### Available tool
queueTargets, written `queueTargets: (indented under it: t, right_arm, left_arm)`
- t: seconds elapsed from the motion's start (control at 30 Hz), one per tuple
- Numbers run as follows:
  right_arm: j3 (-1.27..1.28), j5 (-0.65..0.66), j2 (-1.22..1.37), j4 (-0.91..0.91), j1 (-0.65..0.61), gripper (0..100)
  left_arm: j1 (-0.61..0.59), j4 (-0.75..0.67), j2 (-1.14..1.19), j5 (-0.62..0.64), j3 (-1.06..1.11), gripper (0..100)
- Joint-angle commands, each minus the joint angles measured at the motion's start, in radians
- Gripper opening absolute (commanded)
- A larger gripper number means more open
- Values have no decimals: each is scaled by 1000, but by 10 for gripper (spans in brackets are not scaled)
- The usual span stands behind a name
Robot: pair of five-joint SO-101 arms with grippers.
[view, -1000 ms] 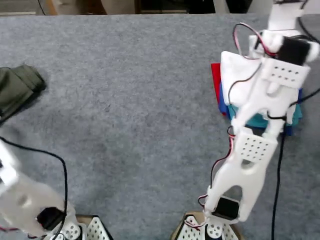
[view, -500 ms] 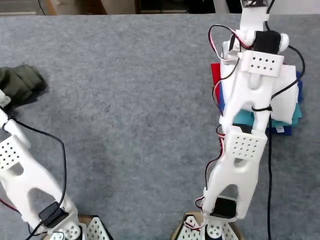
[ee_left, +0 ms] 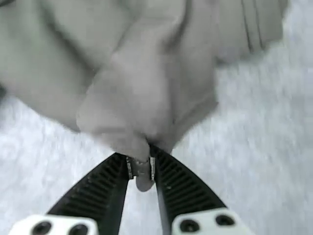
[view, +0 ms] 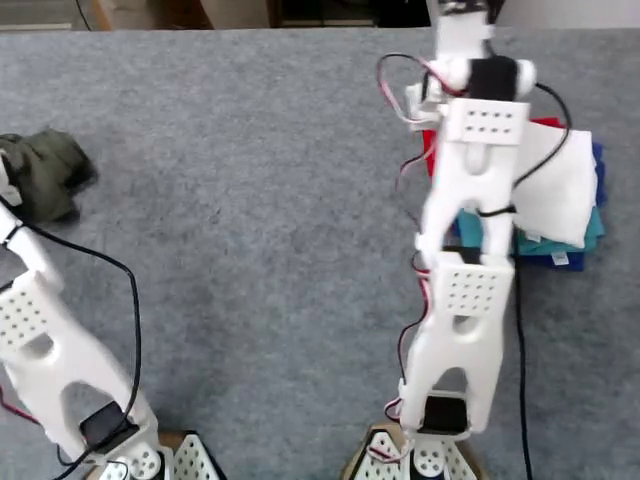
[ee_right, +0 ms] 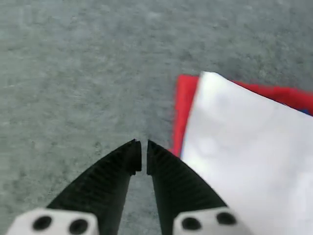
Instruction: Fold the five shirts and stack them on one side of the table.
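Note:
A crumpled olive shirt (view: 45,175) lies at the table's left edge. My left gripper (ee_left: 142,169) is shut on a fold of the olive shirt (ee_left: 146,73), just above the grey cloth. At the right side sits a stack of folded shirts, with a white shirt (view: 555,190) on top of red, teal and blue ones. My right gripper (ee_right: 143,149) is shut with nothing in it, hovering over the table cloth beside the corner of the white shirt (ee_right: 244,147) and the red shirt (ee_right: 183,112).
The grey table cloth (view: 250,220) spreads flat between the olive shirt and the stack. The right arm (view: 470,260) stretches from the front edge up along the stack's left side. The left arm (view: 40,330) rises along the left edge.
The right arm has swung left off the stack, uncovering the white shirt. The left arm has reached up to the olive shirt, which now looks more bunched.

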Motion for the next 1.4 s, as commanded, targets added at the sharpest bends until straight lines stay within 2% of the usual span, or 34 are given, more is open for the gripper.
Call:
queueTargets:
  t: [0.0, 0.13, 0.23, 0.3, 0.43, 0.53, 0.6, 0.73, 0.9, 1.03, 1.1, 1.23, 1.37]
  right_arm:
    - [-1, -11, -58, 9, -96, 40]
    - [1, -9, -56, 8, -203, 41]
    - [1, -5, -56, 8, -275, 41]
    - [1, -3, -56, 9, -320, 41]
    - [2, -3, -44, 9, -407, 50]
    - [2, -6, -1, 9, -473, 140]
    - [1, -8, 33, 9, -515, 217]
    - [-5, -5, 79, 9, -621, 294]
    - [-1, -12, 99, 12, -796, 277]
    - [1, -69, 107, 12, -883, 274]
    - [1, -97, 120, 12, -898, 274]
    - [1, -193, 171, 15, -900, 256]
    - [-1, -218, 197, 14, -901, 178]
  left_arm:
    - [52, 2, -340, -54, 436, 18]
    - [138, -186, -704, -60, 1011, 18]
    - [215, -325, -1058, -68, 1422, 18]
    - [261, -370, -1320, -114, 1636, 18]
    - [305, -333, -1834, -160, 1846, 18]
    - [315, -241, -2115, -163, 1846, 30]
    - [308, -204, -2213, -160, 1847, 107]
    - [218, -181, -2244, -91, 1835, 278]
    - [71, -163, -2250, -87, 1702, 278]
    - [-138, -180, -2241, -83, 1603, 274]
    - [-269, -252, -2213, -61, 1620, 274]
    - [-505, -534, -2041, -8, 1755, 235]
    - [-594, -790, -1779, -9, 1795, 194]
